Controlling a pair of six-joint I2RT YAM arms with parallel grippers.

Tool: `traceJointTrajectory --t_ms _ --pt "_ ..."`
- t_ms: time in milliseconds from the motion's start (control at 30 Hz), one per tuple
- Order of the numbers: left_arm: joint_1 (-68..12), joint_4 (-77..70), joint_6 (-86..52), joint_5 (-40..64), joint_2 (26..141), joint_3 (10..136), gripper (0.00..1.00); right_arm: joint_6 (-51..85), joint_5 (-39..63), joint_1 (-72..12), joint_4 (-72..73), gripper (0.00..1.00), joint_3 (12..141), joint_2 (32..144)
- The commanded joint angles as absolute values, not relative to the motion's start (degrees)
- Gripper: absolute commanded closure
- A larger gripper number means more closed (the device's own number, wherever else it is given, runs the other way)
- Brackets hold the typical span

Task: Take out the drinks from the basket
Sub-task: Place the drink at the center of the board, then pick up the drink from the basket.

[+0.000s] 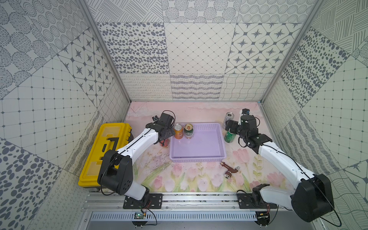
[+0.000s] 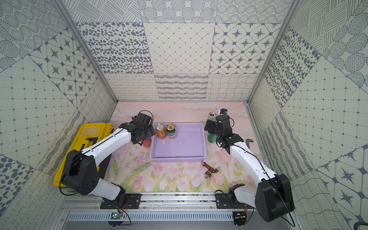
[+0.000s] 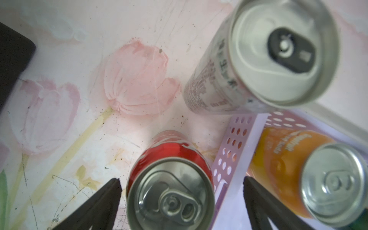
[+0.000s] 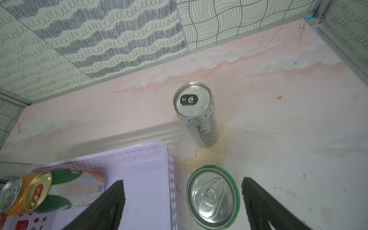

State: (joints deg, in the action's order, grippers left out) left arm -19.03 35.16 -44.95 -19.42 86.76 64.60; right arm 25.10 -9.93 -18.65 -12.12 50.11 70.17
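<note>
left gripper (image 3: pixel 181 179) apart, straddling red can (image 3: pixel 171 201) | right gripper (image 4: pixel 182 180) apart, straddling bright green can (image 4: pixel 213 196) | orange can (image 1: pixel 178 131): likely thin-walled, slick; grip mid-body

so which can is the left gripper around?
The red can, upright on the table, framed by the open left gripper; the orange can nearby stands inside the basket.

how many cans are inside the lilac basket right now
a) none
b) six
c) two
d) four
c: only the orange can and the dark green gold-topped can stand inside the basket, at its far corner.
</note>
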Motion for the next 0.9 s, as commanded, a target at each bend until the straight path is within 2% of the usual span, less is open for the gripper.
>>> traceJointTrajectory --t_ms 0,267,367,633,867 --pt "-18.88 35.24 -46.65 -15.88 83.05 65.72 0.0 25.1 -7.58 -18.49 -8.7 0.05 49.49 70.23" --pt "-19.78 35.69 -46.6 -10.04 73.82 64.51 0.0 21.77 5.36 -18.56 -7.53 0.08 51.64 72.97" --pt "-19.89 34.95 -46.34 -8.23 71.21 62.89 0.0 20.26 7.97 -21.04 -9.05 0.08 54.42 75.64" --pt "-19.95 34.42 -45.19 -7.7 69.88 60.05 0.0 18.28 3.18 -34.07 -12.02 0.07 64.22 86.98" --pt "-19.95 34.58 -44.65 -8.5 69.01 58.92 0.0 15.67 -3.1 -40.16 -15.68 0.06 75.85 97.7"
